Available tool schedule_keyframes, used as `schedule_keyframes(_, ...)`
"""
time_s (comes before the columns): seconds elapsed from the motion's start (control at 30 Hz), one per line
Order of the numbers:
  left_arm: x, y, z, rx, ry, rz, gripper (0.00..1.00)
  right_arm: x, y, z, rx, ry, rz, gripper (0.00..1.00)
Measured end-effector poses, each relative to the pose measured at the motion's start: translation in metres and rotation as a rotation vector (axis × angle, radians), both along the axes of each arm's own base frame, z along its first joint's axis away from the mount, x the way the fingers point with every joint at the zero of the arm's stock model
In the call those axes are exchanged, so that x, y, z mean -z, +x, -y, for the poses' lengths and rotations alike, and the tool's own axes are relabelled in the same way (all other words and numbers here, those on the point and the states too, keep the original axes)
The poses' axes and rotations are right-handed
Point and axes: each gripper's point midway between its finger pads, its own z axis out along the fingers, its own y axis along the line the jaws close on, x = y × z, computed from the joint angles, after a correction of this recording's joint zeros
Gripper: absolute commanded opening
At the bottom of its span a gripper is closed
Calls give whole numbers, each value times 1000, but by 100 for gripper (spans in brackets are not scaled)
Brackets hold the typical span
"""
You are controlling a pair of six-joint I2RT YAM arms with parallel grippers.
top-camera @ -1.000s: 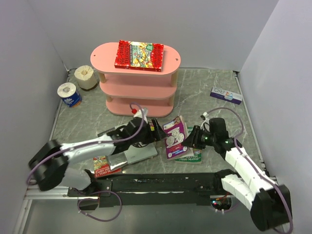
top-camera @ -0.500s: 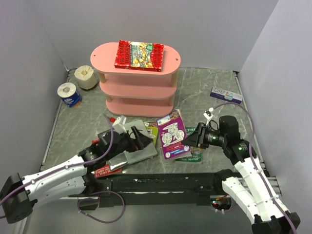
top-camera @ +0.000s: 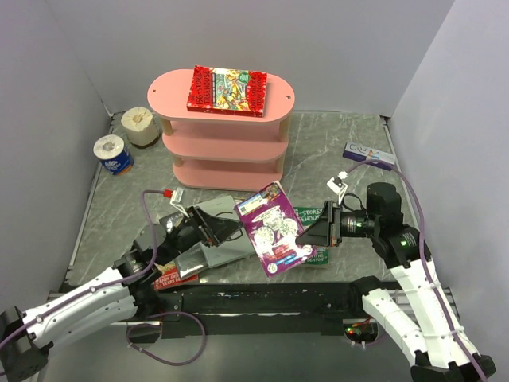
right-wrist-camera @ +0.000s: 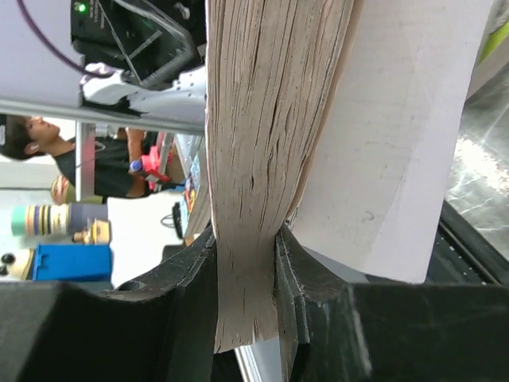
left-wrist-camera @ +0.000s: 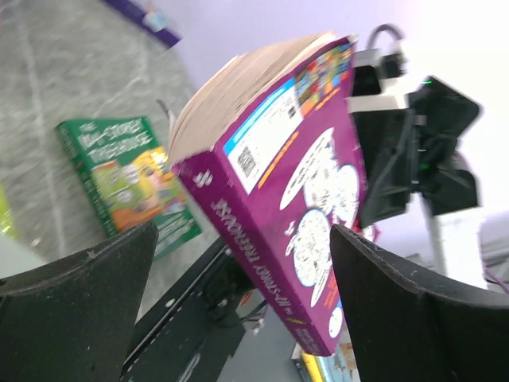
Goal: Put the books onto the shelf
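Observation:
A purple book (top-camera: 272, 229) hangs tilted above the table, and my right gripper (top-camera: 316, 233) is shut on its page edge (right-wrist-camera: 246, 263). My left gripper (top-camera: 229, 230) stands open just left of it; the book's lower corner (left-wrist-camera: 318, 318) shows between the fingers (left-wrist-camera: 79, 310) without touching them. On the table lie a green book (top-camera: 314, 213) under the purple one, a grey book (top-camera: 216, 255) beneath the left wrist, and a red book (top-camera: 172, 275) by the front rail. The pink shelf (top-camera: 223, 119) stands at the back with a red book (top-camera: 227, 90) flat on its top board.
Two paper rolls (top-camera: 142, 125) (top-camera: 111, 153) stand left of the shelf by the left wall. A white-and-blue flat box (top-camera: 368, 155) lies at the back right. A black rail (top-camera: 254, 298) runs along the table's near edge.
My right gripper has lifted the purple book off the table and tilted it. The left arm has drawn back to the left, and its jaws have opened wider.

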Motion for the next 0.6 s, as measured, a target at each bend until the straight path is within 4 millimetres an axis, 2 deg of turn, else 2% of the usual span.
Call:
schedule_keyframes(0.1,-12,-3,-2,16,-59,43,96,-3,-5,-1,-23,15,-1,0)
schedule_keyframes(0.23,-16,-3,1,42,-81,57,96,-8,-12,-2,-51,39,3,0)
schedule_keyframes(0.47,6,4,21,123,-43,20,97,-10,-23,-5,-104,56,2,0)
schedule_keyframes(0.5,6,5,23,138,-44,20,78,-10,-24,-5,-111,56,2,0)
schedule_keyframes(0.57,4,6,28,169,-56,17,50,-10,-27,-6,-124,54,8,0)
schedule_keyframes(0.6,-1,5,31,197,-70,29,24,-9,-28,-6,-130,52,11,0)
